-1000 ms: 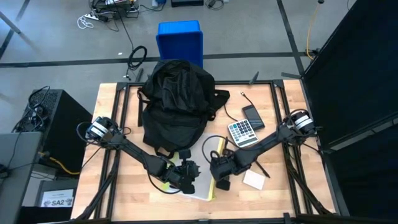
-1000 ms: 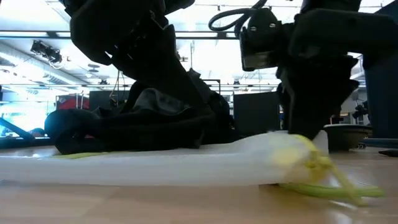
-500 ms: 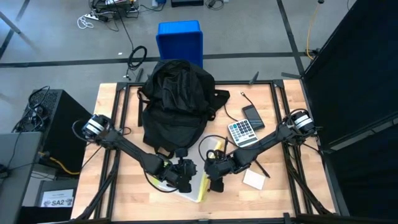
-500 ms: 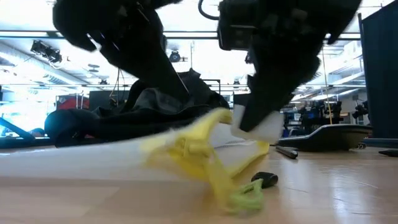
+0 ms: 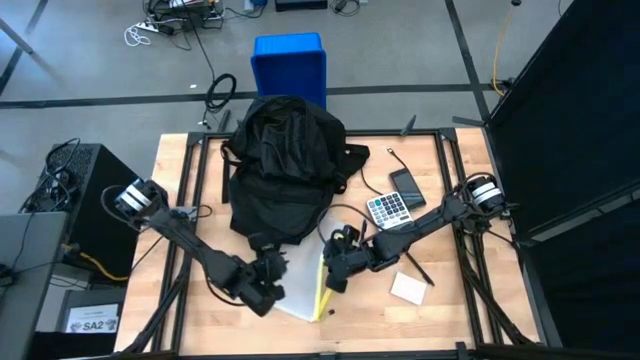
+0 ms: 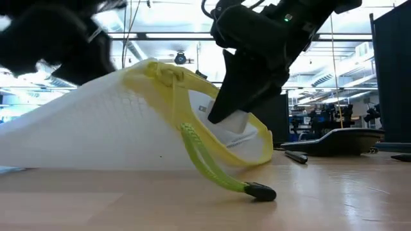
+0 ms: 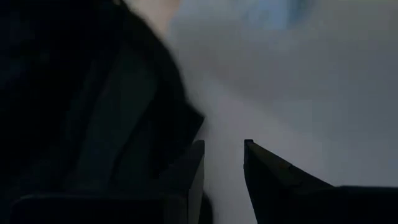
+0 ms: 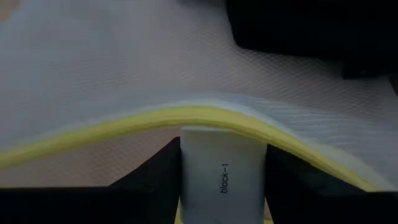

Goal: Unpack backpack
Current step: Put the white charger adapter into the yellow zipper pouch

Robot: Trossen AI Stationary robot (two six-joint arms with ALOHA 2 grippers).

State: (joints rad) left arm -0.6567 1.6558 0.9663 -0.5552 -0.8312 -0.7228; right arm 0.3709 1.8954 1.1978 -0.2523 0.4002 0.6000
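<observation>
Right gripper (image 8: 222, 180) clenched on white block labelled "block-1" (image 8: 222, 163) inside white mesh pouch with yellow zipper (image 6: 115, 125), mouth lifted. Left gripper (image 5: 262, 290) moves empty and part open above pouch; its wrist view blurred. Large black fabric backpack (image 5: 283, 165) slumped, crumpled, far-centre table.
</observation>
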